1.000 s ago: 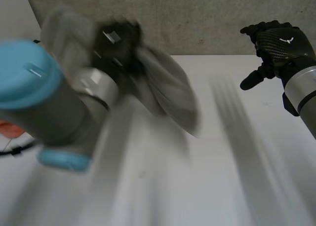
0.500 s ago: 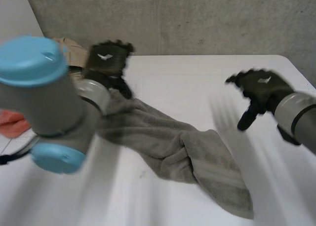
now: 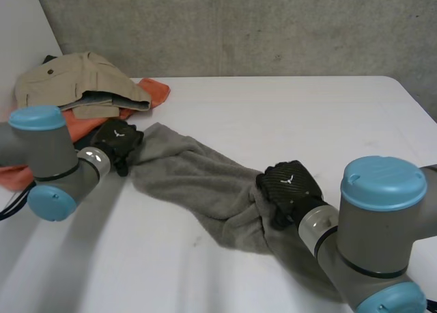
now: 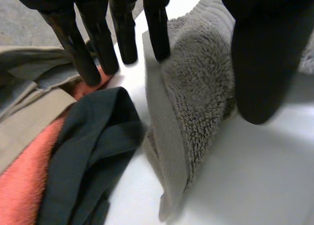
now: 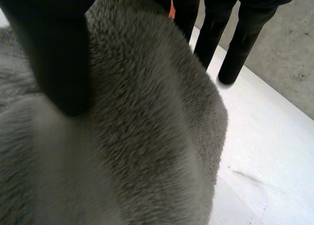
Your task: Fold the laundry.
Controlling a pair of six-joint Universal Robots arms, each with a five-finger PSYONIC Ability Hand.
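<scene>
- A pile of clothes (image 3: 82,87) lies just beyond the grey towel's (image 3: 198,183) left end: a beige garment (image 3: 72,74) on top, with an orange cloth (image 3: 156,91) showing from under it on the side nearest the towel.
- In the left wrist view a dark cloth (image 4: 93,146) from that pile lies just beside the towel's hemmed edge.
- The left hand (image 3: 116,141) is at the towel's left end. Its fingers (image 4: 157,33) are straight and come down on the hem side, and its thumb (image 4: 257,72) is on the far side of a raised ridge of towel. That end lies between them, not yet pinched.
- The left arm (image 3: 41,156) reaches in from the left of the towel, low over the white table (image 3: 273,115).
- The towel lies rumpled in a long band on the table. It slants from its left end by the pile, farther from the robot, to its right end, nearer the robot.
- The right hand (image 3: 290,186) sits on the towel's right half, at its bunched middle. The thumb (image 5: 59,53) presses one flank of a hump of towel and the fingers (image 5: 235,43) reach down the other flank, so the hump is held between them. One fingertip meets the table just past the towel's edge.
- The right arm (image 3: 375,224) covers the towel's right end.
- A concrete wall (image 3: 239,26) stands behind the table, well beyond the towel.
</scene>
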